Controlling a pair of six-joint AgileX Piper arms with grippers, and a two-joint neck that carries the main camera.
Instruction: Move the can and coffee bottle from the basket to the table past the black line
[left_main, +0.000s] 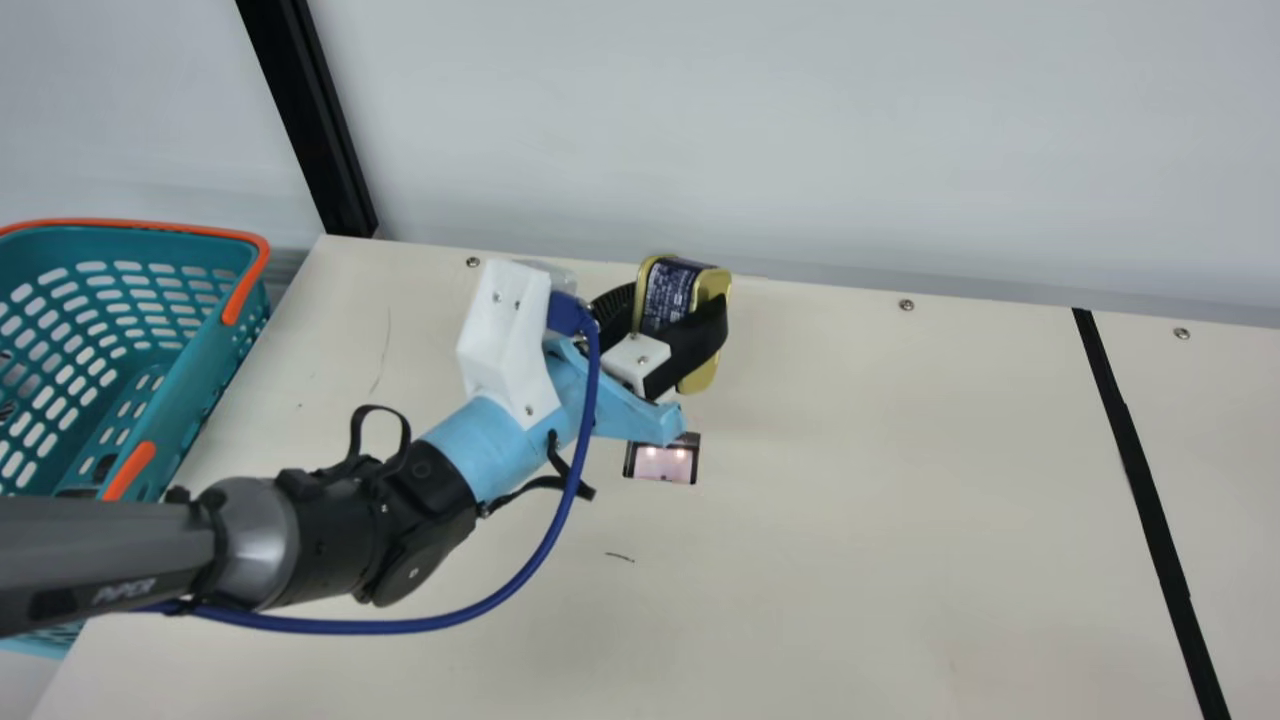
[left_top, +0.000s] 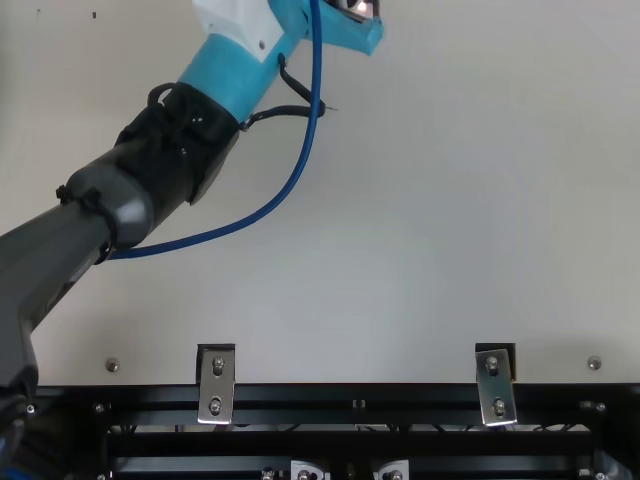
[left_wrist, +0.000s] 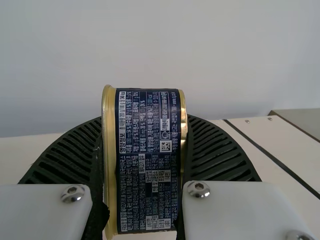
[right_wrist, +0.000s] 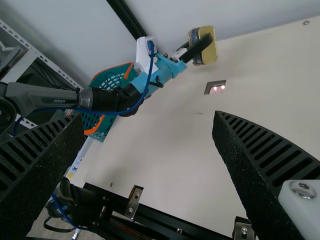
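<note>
Pinching the can (left_main: 668, 295) end to end near the table (left_main: 850, 500)'s far edge, the left gripper (left_wrist: 144, 150) probably steadies it for crossing the black line (left_main: 1143, 480); the right gripper (right_wrist: 148, 122) has spread fingers.

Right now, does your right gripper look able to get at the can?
Probably not freely: the left gripper has the can clamped, a finger on either side. The right gripper is open and empty, though.

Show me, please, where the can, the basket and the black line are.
Can (left_wrist: 149, 165): left wrist view, on its dark label.
Basket (left_main: 202, 375): main view, on its teal side.
Black line (left_main: 1157, 530): main view, on its middle stretch.
</note>
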